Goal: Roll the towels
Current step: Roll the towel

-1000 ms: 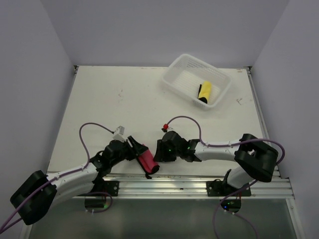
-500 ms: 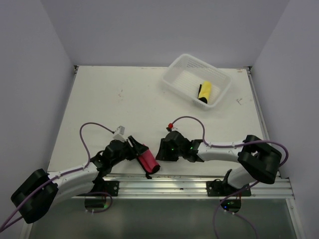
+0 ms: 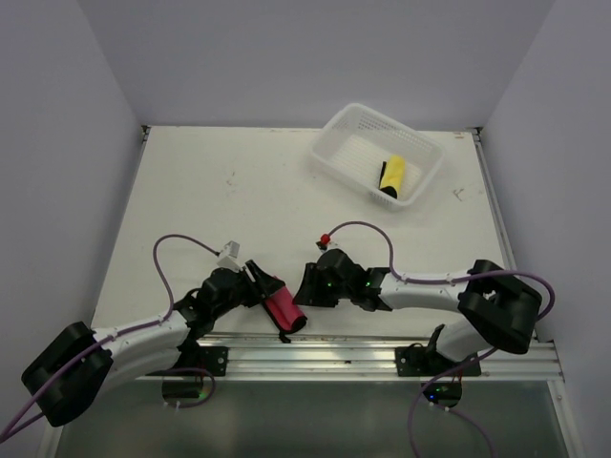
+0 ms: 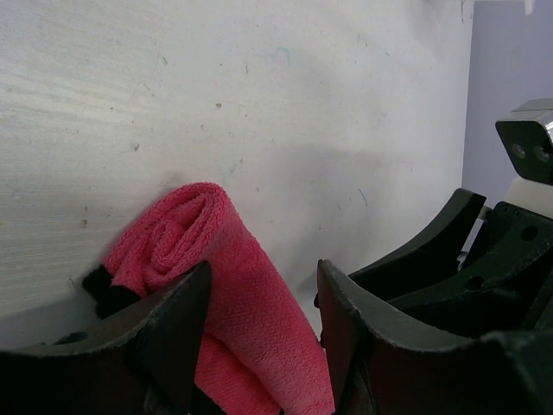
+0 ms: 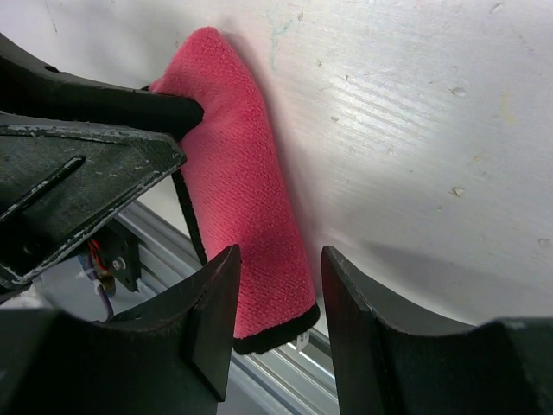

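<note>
Here, pink towel [image 3: 283, 307] rolled tight, black trim at its ends, lying at near edge of desk [image 3: 239, 191], just above metal rail [image 3: 382, 355]. Left claw [image 3: 269, 286] straddles roll's far end, fingers part open around it. Right claw [image 3: 307, 284] just beside roll on its right, fingers spread, holding nothing. Farther out, white basket [image 3: 336, 126] near far right corner of desk, set at angle to desk edge. Yellow towel [image 3: 392, 176], rolled, lies inside it, well apart from both arms.
</note>
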